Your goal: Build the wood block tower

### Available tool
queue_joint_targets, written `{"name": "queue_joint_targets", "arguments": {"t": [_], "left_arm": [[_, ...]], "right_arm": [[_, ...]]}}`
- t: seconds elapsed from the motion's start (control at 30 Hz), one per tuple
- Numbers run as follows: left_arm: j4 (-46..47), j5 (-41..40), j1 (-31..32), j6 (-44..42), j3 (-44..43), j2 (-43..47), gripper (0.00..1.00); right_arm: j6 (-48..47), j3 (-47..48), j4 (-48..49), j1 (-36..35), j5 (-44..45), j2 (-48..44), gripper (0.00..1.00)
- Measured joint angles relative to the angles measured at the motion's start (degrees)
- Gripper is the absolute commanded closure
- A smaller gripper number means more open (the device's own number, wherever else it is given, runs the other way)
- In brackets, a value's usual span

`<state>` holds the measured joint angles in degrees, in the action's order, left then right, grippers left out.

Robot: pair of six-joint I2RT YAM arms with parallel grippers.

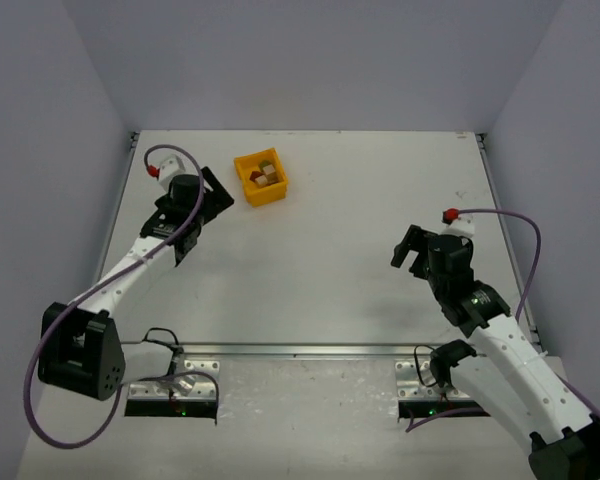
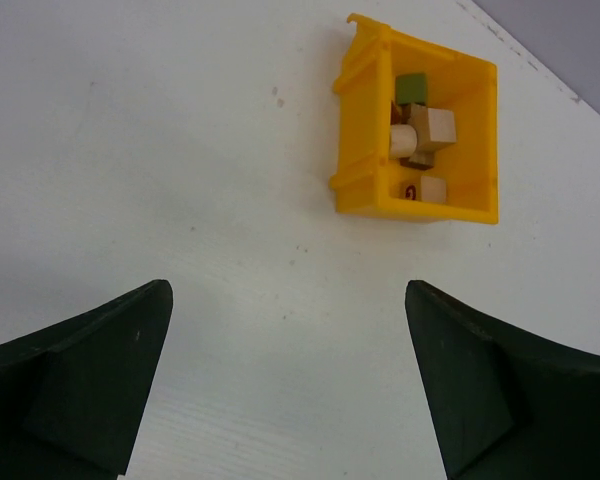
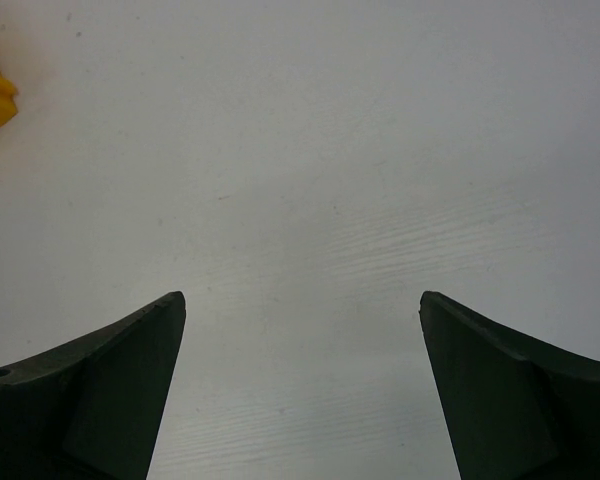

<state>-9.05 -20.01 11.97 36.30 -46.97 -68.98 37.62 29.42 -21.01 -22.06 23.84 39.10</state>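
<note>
From above, the wood blocks (image 1: 267, 174) lie jumbled in the yellow bin (image 1: 248, 192) at eleven o'clock on the table (image 1: 330, 260), no tower built. The left gripper (image 1: 212, 197) hovers near it, likely staged for a first pick. Left wrist: fingers (image 2: 90, 380) fully spread, empty, bin at one o'clock. Right wrist: the right gripper (image 3: 302, 300) gapes empty over the table.

Bright yellow bin (image 2: 363, 192), inside it plain tan wood blocks (image 2: 439, 127), one green block (image 2: 411, 88), one with a dark red mark (image 2: 411, 191), white table (image 1: 330, 260) with tiny grey specks, black left gripper (image 2: 288, 290), black right gripper (image 3: 302, 298), white arms (image 1: 130, 278), purple cables (image 1: 172, 149)
</note>
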Motion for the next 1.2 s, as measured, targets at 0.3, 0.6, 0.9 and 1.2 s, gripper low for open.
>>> {"name": "queue_joint_targets", "arguments": {"t": [0.3, 0.6, 0.9, 1.2], "left_arm": [[4.0, 6.2, 0.0, -1.6, -19.9, -25.4, 0.04], [1.9, 5.7, 0.0, -3.0, -36.2, -46.2, 0.46], [-2.5, 3.0, 0.0, -4.3, -45.6, -55.0, 0.86], [-3.9, -3.0, 1.1, -9.2, -43.4, -52.2, 1.00]], "right_arm": [[2.3, 1.5, -6.2, 0.0, 1.8, 5.1, 0.01], [1.6, 1.5, -6.1, 0.0, 1.5, 5.4, 0.01], [0.1, 1.5, -5.2, 0.0, 1.2, 5.7, 0.01], [-0.2, 1.5, -5.2, 0.0, 1.3, 4.8, 0.01]]}}
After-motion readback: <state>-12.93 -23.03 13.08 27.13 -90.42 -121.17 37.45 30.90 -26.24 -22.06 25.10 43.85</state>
